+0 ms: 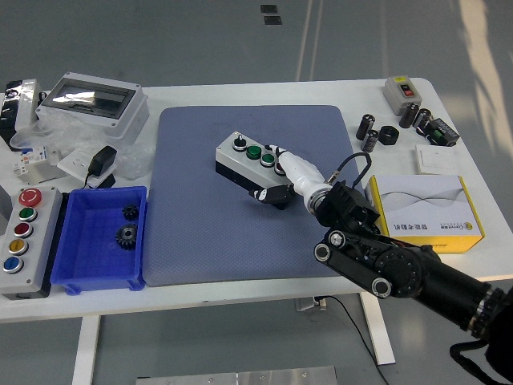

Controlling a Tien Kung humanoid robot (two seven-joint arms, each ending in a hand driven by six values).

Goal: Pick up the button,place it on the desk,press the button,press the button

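While the button box (250, 163) lies tilted near the middle of the blue mat (200, 233), the right hand (293, 172) rests on the box's right end, one white fingertip touching a button. Its fingers straddle that end of the box. Left of the mat sits a blue bin (84, 269) on the bench (240, 293).

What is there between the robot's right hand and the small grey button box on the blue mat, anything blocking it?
Nothing visible. The right hand is already at the small grey button box on the blue mat, white fingers over its right end by the green buttons. The box lies flat on the mat, its right end between the hand's fingers.
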